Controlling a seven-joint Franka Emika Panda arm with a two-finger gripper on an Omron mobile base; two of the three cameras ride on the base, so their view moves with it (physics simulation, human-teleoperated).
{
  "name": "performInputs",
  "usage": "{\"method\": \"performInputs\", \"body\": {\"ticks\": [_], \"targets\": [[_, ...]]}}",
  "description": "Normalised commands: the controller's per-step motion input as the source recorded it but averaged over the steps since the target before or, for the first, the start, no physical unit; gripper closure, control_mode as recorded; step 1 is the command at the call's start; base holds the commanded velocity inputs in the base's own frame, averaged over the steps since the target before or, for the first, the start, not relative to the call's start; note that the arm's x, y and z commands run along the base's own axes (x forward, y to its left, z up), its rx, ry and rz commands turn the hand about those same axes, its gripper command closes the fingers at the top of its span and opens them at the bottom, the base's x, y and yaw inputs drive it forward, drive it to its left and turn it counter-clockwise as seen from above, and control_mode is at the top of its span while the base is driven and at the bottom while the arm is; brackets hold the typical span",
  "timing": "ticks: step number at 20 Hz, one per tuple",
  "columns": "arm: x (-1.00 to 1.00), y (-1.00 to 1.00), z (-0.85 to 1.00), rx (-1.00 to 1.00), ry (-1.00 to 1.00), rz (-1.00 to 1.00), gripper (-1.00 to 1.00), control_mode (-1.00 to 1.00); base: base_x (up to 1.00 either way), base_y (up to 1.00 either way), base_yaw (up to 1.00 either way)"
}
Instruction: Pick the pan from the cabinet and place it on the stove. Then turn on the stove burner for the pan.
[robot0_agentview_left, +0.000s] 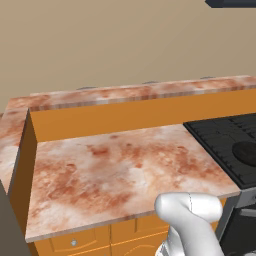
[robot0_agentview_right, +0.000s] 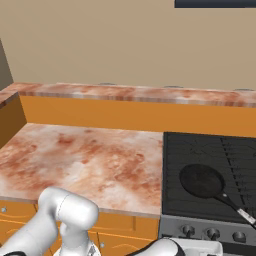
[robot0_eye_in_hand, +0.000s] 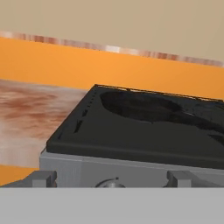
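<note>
Pan on the stove, hand released.

In my right base view the pan (robot0_agentview_right: 201, 181) sits on the stove (robot0_agentview_right: 175, 200) at lower right — round body on the near left burner, handle running toward the lower right corner of the frame. The knobs (robot0_agentview_right: 212, 233) line the grey front edge below it. The counter (robot0_agentview_right: 85, 157) spreads across the left. In my hand view the pan (robot0_eye_in_hand: 140, 106) lies at centre, seen low from the stove's front — the gripper's jaws stand spread wide, grasping nothing.
</note>
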Motion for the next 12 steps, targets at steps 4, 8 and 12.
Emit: {"method": "performInputs", "body": {"ticks": [4,8,12], "targets": [[0.11,0.0,-0.18,0.02,0.0,0.0,-1.0,-1.0,0.0,0.0,0.0],[0.06,0.0,-0.22,0.0,0.0,0.0,-1.0,-1.0,0.0,0.0,0.0],[0.08,0.0,-0.21,0.01,0.0,0.0,-1.0,-1.0,0.0,0.0,0.0]]}}
